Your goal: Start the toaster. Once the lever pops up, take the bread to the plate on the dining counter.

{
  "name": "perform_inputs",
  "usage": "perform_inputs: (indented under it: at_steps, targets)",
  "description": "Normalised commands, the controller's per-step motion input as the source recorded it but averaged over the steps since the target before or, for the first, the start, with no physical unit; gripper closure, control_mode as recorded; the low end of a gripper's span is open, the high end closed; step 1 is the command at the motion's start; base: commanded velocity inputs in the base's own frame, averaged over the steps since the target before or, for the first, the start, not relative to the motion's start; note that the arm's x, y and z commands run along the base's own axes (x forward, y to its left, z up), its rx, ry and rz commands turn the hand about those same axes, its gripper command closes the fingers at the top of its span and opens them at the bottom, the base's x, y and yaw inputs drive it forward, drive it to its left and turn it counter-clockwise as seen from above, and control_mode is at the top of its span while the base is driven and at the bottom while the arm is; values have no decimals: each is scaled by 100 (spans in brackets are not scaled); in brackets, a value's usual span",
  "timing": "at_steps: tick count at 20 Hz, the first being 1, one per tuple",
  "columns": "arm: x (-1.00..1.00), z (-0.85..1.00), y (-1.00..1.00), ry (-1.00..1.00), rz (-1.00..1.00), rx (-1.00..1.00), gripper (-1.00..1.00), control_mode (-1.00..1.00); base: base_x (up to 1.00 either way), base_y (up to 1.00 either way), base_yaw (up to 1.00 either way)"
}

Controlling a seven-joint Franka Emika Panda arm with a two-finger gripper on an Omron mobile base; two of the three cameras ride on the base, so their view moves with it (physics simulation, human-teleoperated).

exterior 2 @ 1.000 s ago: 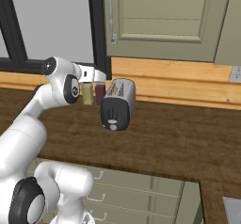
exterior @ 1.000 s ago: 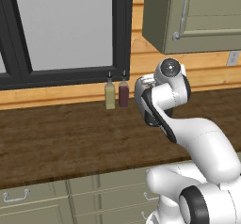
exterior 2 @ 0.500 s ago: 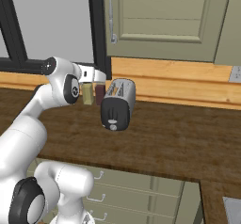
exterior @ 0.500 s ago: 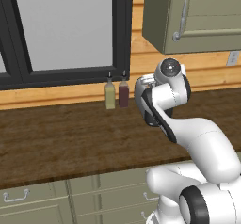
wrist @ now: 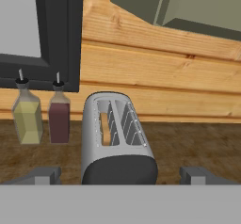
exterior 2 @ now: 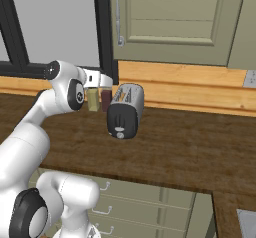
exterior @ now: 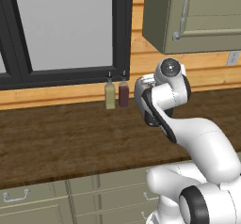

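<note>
The silvery-grey toaster point(wrist: 113, 140) stands on the dark wood worktop point(exterior 2: 190, 147) against the wooden wall; its dark end point(exterior 2: 121, 122) faces the front. A tan slice of bread point(wrist: 105, 130) sits low in its left slot, and the other slot looks empty. My gripper point(wrist: 121, 176) is open, its two fingertips point(wrist: 44, 175) set wide either side of the toaster's near end, still short of it. From the right base view the hand point(exterior 2: 97, 79) hovers just left of and above the toaster. The plate and the dining counter are out of view.
A yellow bottle point(wrist: 27, 115) and a dark red bottle point(wrist: 59, 117) stand just left of the toaster, under the black window frame point(exterior: 120, 30). An olive wall cabinet point(exterior 2: 170, 22) hangs above. Olive drawers point(exterior: 42, 199) run below the worktop.
</note>
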Motion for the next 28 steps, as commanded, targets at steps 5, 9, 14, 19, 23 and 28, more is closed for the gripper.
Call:
perform_inputs:
  at_steps: [5, 9, 14, 19, 23, 28]
  targets:
    - [0, 0, 0, 0, 0, 0, -100, -100, 0, 0, 0]
    - [0, 0, 0, 0, 0, 0, -100, -100, 0, 0, 0]
    - [0, 0, 0, 0, 0, 0, -100, -100, 0, 0, 0]
    - [0, 0, 0, 0, 0, 0, -100, -100, 0, 0, 0]
    - [0, 0, 0, 0, 0, 0, -100, -100, 0, 0, 0]
    - [0, 0, 0, 0, 0, 0, -100, -100, 0, 0, 0]
